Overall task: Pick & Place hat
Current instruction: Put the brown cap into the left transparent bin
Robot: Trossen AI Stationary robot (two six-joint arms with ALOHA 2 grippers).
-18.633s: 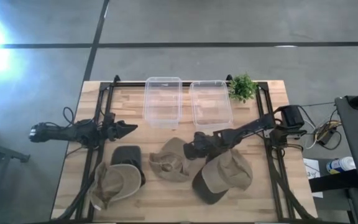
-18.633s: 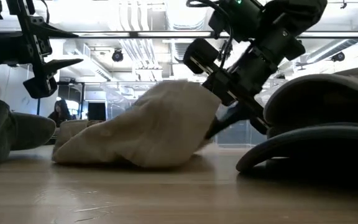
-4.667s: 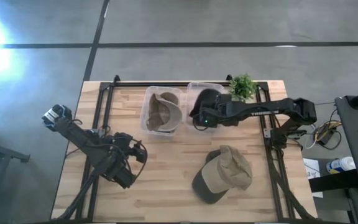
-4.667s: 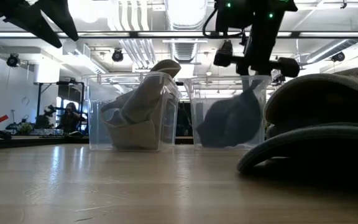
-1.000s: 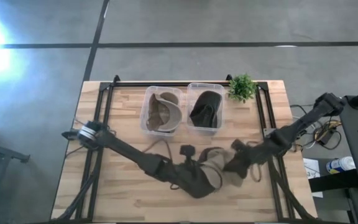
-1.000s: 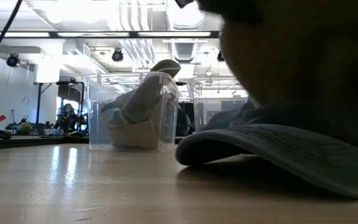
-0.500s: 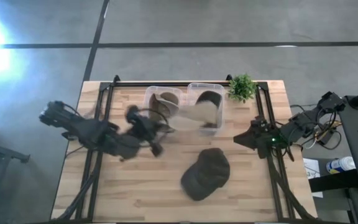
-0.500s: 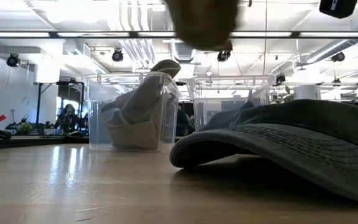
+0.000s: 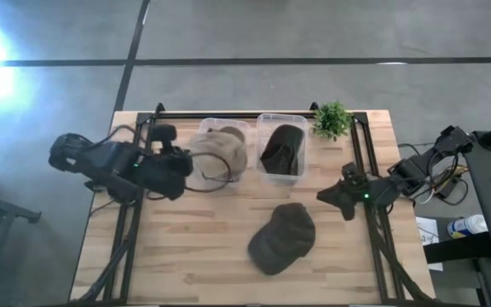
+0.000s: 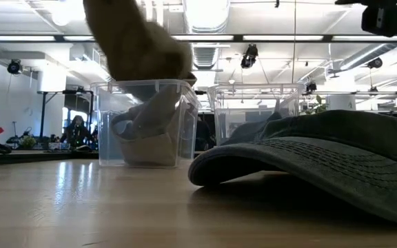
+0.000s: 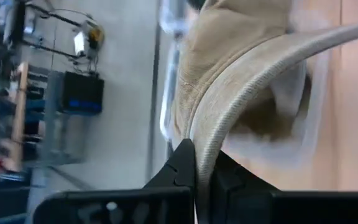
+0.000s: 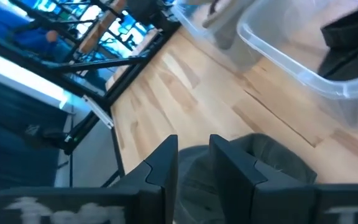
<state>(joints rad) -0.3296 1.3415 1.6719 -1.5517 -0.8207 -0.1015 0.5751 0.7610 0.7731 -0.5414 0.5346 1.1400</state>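
Note:
A tan hat [image 9: 220, 153] hangs over the left clear bin [image 9: 201, 175], with my left gripper [image 9: 186, 162] shut on it. In the low view the tan hat [image 10: 140, 41] is just above that bin [image 10: 185, 131], which has another tan hat [image 10: 143, 134] inside. A dark olive cap [image 9: 281, 239] lies crown up on the table's near middle. Near the table's right edge, my right gripper [image 9: 326, 194] stands open and apart from the cap, with nothing between its fingers [image 12: 166, 165]. My left gripper pinches the tan hat's brim at its edge [image 11: 199, 138] between its two fingers. The fingers come from the table's left, slanting down. The hat is lifted clear, its crown [image 11: 235, 43] away from the gripper and over the left bin.
A second clear bin [image 9: 284, 149] at the far middle holds a dark hat. A small green plant [image 9: 332, 119] stands at the far right. Black frame rails [image 9: 361, 162] run along both table sides. Bare wood lies near the front left.
My left gripper has lifted the tan hat off the dark cap and carried it toward the far left, over the left bin. My right gripper has drawn back from the cap toward the table's right edge. The dark cap stays on the table.

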